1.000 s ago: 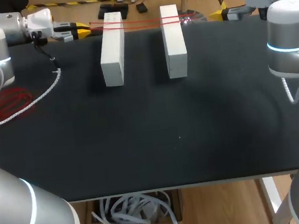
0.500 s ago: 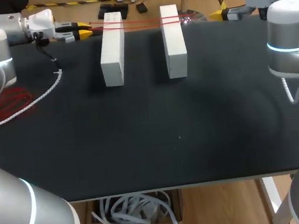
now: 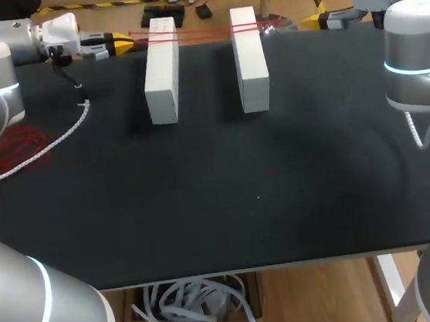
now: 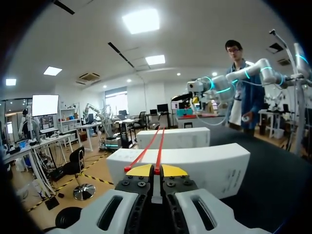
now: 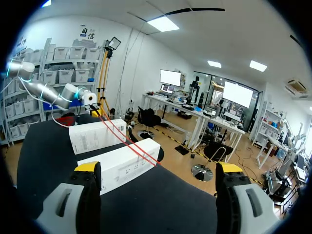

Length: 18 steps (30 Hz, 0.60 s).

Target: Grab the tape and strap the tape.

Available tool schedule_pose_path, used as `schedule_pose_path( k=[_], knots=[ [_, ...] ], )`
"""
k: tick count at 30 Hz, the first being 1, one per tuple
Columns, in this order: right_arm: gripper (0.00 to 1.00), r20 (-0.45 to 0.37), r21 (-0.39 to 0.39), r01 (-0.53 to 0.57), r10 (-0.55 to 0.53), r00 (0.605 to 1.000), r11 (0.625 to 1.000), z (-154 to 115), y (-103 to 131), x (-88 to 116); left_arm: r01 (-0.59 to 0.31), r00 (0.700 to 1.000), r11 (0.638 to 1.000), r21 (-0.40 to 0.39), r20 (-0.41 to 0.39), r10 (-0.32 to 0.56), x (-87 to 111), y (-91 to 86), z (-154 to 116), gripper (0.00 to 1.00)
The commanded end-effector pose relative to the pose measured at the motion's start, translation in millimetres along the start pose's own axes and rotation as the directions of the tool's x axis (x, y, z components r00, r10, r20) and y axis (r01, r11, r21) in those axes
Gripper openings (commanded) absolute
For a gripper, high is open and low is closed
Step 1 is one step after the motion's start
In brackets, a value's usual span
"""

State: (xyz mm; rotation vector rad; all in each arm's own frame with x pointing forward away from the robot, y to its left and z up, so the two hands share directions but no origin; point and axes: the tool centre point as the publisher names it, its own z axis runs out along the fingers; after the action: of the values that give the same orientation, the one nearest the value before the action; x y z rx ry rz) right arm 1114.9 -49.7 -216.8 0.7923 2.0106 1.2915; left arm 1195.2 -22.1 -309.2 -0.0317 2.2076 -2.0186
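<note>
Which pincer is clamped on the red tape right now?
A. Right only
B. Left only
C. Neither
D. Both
B: the left pincer has its yellow tips closed together, with the red tape running out from between them over the white boxes. The right pincer stands wide open with nothing in it.

Black table (image 3: 258, 195); two white boxes (image 3: 161, 74) (image 3: 250, 60) side by side, upper middle; red coiled cable (image 3: 61, 136) at left.
</note>
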Motion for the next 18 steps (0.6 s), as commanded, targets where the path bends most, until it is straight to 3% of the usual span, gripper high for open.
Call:
schedule_pose_path(
  k=[1, 6, 11, 18],
  knots=[
    [1.0, 0.0, 0.001, 0.0, 0.0, 1.0, 1.0, 0, 0, 0, 0.003, 0.951, 1.0, 0.026, -0.311, 0.005, -6.6, 2.2, 1, 0.0],
    [1.0, 0.0, 0.001, 0.0, 0.0, 1.0, 1.0, 0, 0, 0, 0.004, 0.936, 0.997, 0.076, -0.352, 0.023, -1.7, -7.9, 8, 0.0],
    [1.0, 0.0, 0.001, 0.0, 0.0, 1.0, 1.0, 0, 0, 0, 0.001, 0.923, 0.984, 0.176, -0.378, 0.066, 8.2, -23.8, 14, 0.0],
    [1.0, 0.0, 0.001, 0.0, 0.0, 1.0, 1.0, 0, 0, 0, 0.001, 0.938, 0.946, 0.324, -0.328, 0.112, 23.7, -50.0, 12, 0.0]
  ],
)
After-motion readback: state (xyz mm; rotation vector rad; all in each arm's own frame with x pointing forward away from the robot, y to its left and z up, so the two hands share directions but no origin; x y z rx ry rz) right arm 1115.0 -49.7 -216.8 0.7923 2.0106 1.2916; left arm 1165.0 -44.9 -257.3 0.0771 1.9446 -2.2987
